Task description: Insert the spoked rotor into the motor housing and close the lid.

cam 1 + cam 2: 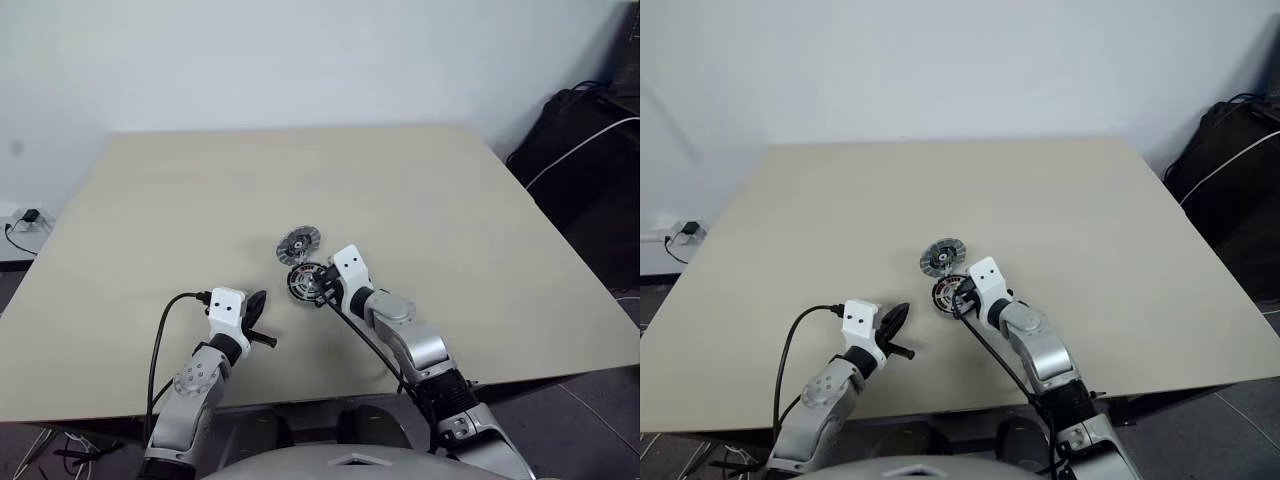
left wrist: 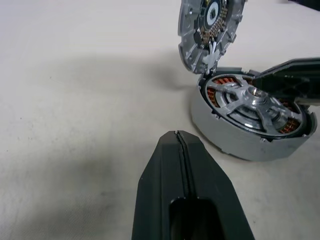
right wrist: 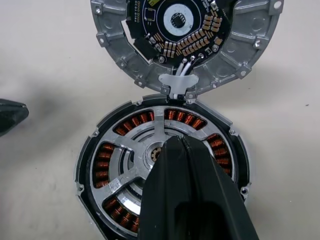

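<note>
The housing (image 3: pixel 161 172) sits mid-counter (image 1: pixel 200 200), rotor (image 2: pixel 252 102) already seated, lid (image 3: pixel 185 37) hinged open behind. All rigid metal, likely heavy; push the lid's rim, sparing its circuit board. Right end effector (image 3: pixel 181 142) clenched empty over the hub; left end effector (image 2: pixel 180 142) clenched nearby.

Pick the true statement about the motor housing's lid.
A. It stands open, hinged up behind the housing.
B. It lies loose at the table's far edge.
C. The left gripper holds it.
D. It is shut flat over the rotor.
A: the lid tilts up from the motor housing, leaving the spoked rotor uncovered.
</note>
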Action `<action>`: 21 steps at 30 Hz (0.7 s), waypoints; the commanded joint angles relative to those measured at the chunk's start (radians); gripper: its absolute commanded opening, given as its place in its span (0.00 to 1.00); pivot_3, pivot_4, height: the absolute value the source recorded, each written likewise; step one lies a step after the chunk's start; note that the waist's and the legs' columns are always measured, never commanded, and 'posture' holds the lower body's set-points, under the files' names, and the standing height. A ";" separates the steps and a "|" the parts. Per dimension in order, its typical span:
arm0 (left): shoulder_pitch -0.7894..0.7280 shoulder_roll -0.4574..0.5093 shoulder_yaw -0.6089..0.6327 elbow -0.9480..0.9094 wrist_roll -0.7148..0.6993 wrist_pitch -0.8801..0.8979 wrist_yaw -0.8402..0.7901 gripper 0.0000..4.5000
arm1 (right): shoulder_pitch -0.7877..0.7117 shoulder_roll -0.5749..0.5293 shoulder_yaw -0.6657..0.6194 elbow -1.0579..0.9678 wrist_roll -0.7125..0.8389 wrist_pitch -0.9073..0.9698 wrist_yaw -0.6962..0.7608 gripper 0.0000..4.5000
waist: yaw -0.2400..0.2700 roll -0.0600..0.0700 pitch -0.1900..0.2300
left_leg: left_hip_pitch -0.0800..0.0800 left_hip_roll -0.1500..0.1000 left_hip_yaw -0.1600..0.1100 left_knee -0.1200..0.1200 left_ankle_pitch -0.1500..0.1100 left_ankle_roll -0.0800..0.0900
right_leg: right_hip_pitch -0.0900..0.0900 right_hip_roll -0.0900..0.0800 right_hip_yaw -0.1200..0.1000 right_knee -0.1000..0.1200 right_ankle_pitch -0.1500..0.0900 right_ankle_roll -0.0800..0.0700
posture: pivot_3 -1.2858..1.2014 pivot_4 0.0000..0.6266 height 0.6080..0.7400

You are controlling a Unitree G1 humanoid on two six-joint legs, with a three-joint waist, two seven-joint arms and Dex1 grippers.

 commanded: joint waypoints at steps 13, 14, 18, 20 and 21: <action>-0.020 -0.033 0.022 0.027 -0.001 -0.030 -0.021 0.00 | -0.134 -0.325 0.224 -0.226 -0.092 0.014 0.399 0.34 | 0.004 0.000 0.000 | 0.000 0.001 -0.001 0.008 -0.001 0.003 | -0.001 -0.001 -0.001 0.000 0.002 0.002 | 0.52 0.00 1.00; -0.022 -0.035 0.022 0.029 -0.001 -0.030 -0.021 0.00 | -0.148 -0.342 0.245 -0.227 -0.112 0.011 0.416 0.42 | 0.004 0.000 0.000 | 0.000 0.001 -0.001 0.008 -0.001 0.003 | -0.001 -0.001 -0.001 0.000 0.002 0.002 | 0.52 0.00 1.00; -0.020 -0.044 0.022 0.035 -0.001 -0.029 -0.028 0.00 | -0.201 -0.381 0.329 -0.213 -0.174 -0.001 0.489 0.49 | 0.005 -0.001 -0.001 | -0.001 0.001 -0.001 0.008 -0.002 0.004 | -0.001 -0.002 -0.002 0.000 0.003 0.002 | 0.52 0.00 1.00; -0.016 -0.048 0.020 0.035 -0.001 -0.029 -0.034 0.00 | -0.219 -0.380 0.351 -0.195 -0.194 -0.012 0.508 0.49 | 0.005 -0.001 -0.001 | -0.001 0.001 -0.001 0.008 -0.002 0.004 | -0.001 -0.002 -0.002 0.000 0.005 0.002 | 0.52 0.00 1.00; -0.014 -0.049 0.019 0.035 -0.002 -0.030 -0.035 0.00 | -0.226 -0.380 0.359 -0.186 -0.203 -0.016 0.516 0.49 | 0.005 -0.001 -0.001 | 0.000 0.001 -0.001 0.008 -0.002 0.004 | -0.001 -0.002 -0.002 0.000 0.006 0.000 | 0.52 0.00 1.00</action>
